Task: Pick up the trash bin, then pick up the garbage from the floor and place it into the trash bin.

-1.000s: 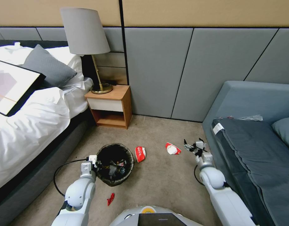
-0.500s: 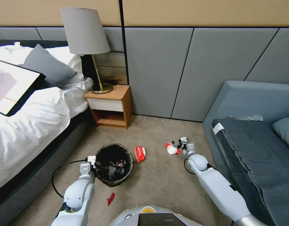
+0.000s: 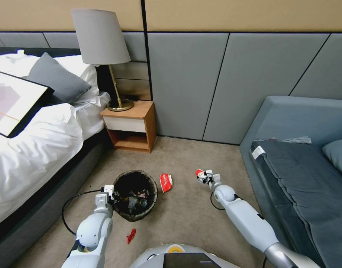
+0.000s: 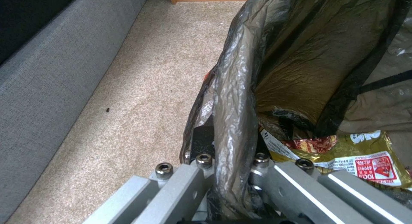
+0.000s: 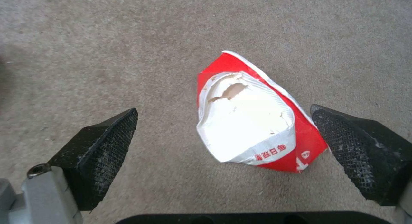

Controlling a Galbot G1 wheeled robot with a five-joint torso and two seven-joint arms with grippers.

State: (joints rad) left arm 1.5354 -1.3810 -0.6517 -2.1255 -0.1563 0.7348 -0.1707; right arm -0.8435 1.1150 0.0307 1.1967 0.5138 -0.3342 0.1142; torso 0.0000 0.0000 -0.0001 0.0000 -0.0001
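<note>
Swinging leftward from beside the sofa, the right gripper (image 5: 223, 140) now hovers spread wide over the packet (image 5: 253, 121), mid-frame on the carpet, so a grasp looks near. Lower left, the left gripper (image 4: 231, 172) stays clenched on the bin (image 3: 135, 193) rim.

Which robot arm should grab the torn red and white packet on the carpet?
The right. Its right gripper hangs over the torn red-and-white packet with open fingers on either side, while the left gripper is shut on the black-lined round trash bin.
</note>
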